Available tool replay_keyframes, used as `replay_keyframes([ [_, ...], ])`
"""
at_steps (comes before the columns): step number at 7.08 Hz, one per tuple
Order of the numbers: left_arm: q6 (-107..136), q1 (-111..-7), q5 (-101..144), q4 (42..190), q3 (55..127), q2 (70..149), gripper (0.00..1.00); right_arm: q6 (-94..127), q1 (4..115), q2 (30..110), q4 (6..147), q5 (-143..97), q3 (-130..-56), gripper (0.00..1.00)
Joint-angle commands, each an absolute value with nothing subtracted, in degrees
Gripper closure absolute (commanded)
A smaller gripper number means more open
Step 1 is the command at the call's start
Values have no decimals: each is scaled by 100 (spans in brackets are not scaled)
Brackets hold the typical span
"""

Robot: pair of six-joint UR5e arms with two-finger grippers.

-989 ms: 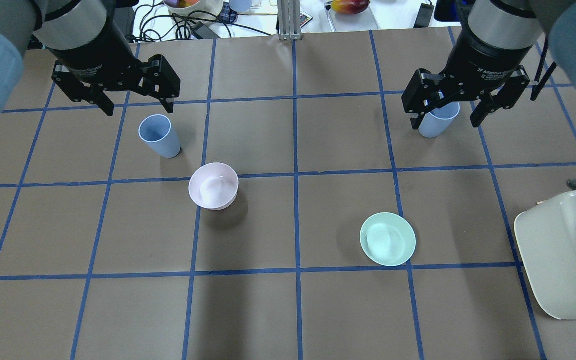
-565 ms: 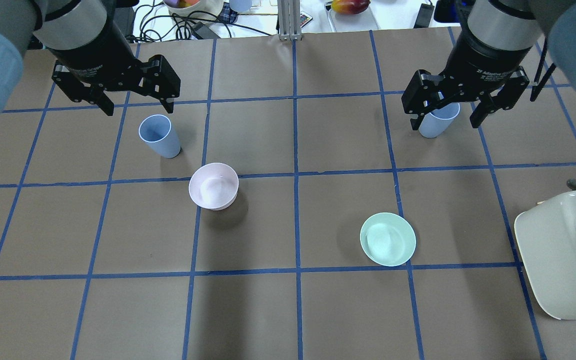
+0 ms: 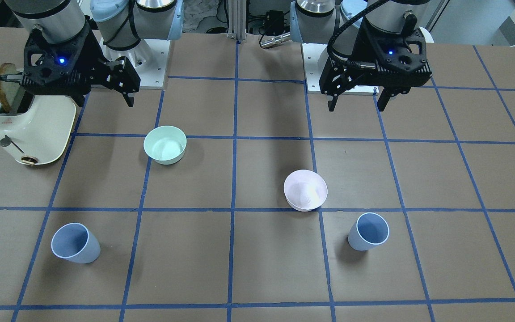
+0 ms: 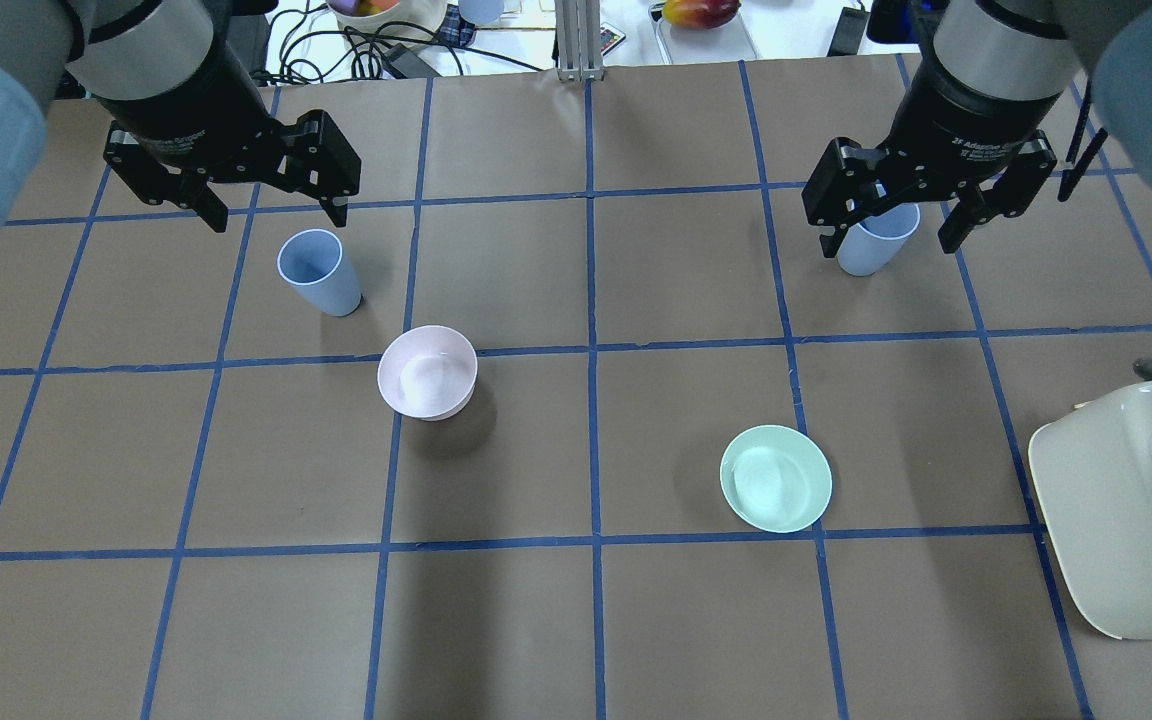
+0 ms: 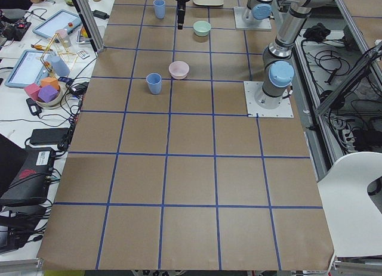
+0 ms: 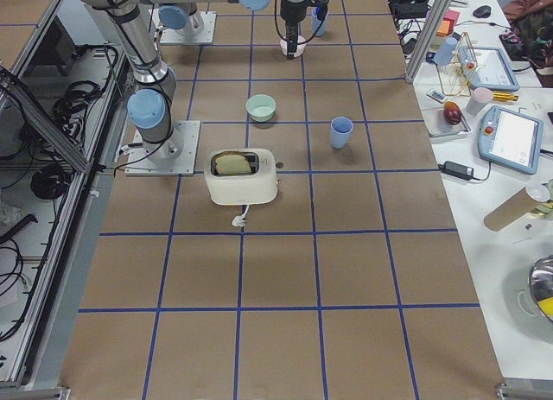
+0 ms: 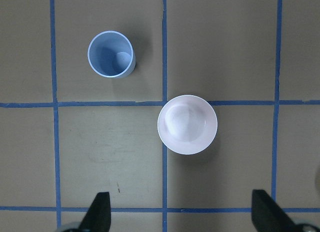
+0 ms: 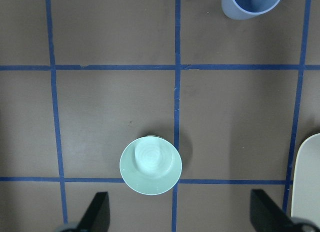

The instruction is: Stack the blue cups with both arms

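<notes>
Two pale blue cups stand upright on the brown table. The left one also shows in the front view and in the left wrist view. The right one sits partly behind my right gripper's fingers; it also shows in the front view and at the top edge of the right wrist view. My left gripper is open and empty, high above the table, back from its cup. My right gripper is open and empty, high above the table, back from its cup.
A pink bowl stands near the left cup. A mint-green bowl sits mid-right. A cream toaster with toast stands at the right edge. Cables and clutter lie beyond the table's far edge.
My right gripper has not moved. The left arm, the cups and the bowls have not moved.
</notes>
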State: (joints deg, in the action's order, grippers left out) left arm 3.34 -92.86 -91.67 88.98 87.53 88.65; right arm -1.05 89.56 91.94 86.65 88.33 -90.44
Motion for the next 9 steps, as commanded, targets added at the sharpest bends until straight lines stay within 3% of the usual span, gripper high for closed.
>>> replay_keyframes([
  [1, 317, -9177, -9158, 8842, 8754, 8938, 0, -105, 8956, 9193, 8666, 8833, -9044, 0],
  [4, 186, -8965, -9123, 8519, 8745, 9437, 0, -106, 8886, 9002, 8936, 8807, -9027, 0],
  [9, -1176, -8588, -9141, 6504, 8684, 11405, 0, -245, 7842, 7553, 10623, 8771, -8834, 0],
])
